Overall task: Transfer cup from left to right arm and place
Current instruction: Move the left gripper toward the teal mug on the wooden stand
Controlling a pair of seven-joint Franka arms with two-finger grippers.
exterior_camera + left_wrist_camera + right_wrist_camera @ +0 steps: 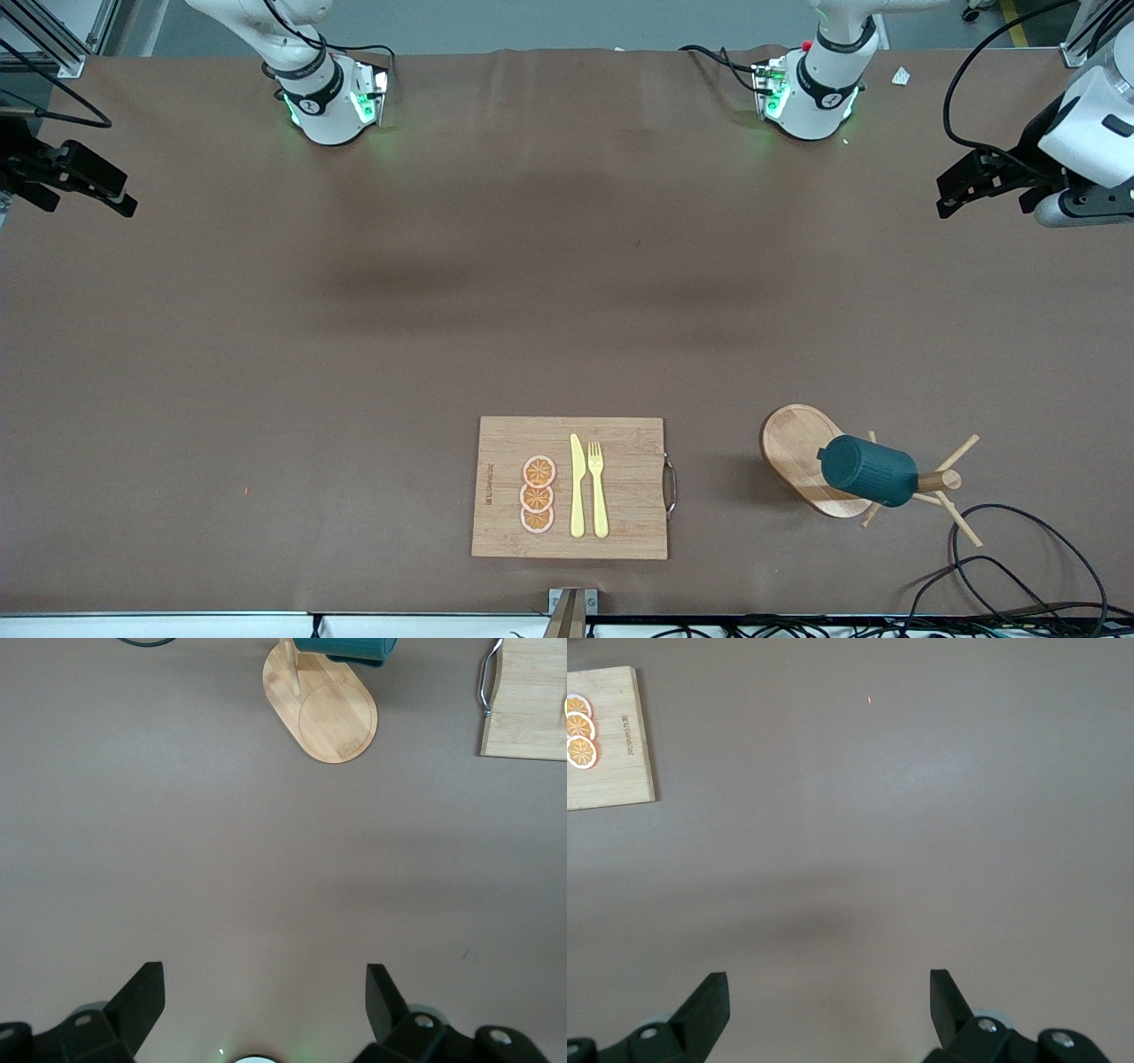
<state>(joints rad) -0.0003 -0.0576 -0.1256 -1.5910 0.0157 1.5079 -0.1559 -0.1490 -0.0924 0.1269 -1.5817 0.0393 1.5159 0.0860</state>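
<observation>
The cup [866, 470] hangs on its side on a peg of the wooden peg stand [802, 456], which sits beside the cutting board [505, 443], toward the left arm's end of the table. On the board lie three orange slices [538, 494], a yellow knife [577, 486] and fork [598, 487]. The left gripper [264, 1001] and right gripper [828, 1001] both hover over bare tabletop, well apart from the board, fingers spread wide, holding nothing

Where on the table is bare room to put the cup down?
Bare: the stretch between the arm bases and the board, and the right arm's end beside the board. Crowded: the board, with orange slices, knife, fork, and the stand holding the cup.
</observation>
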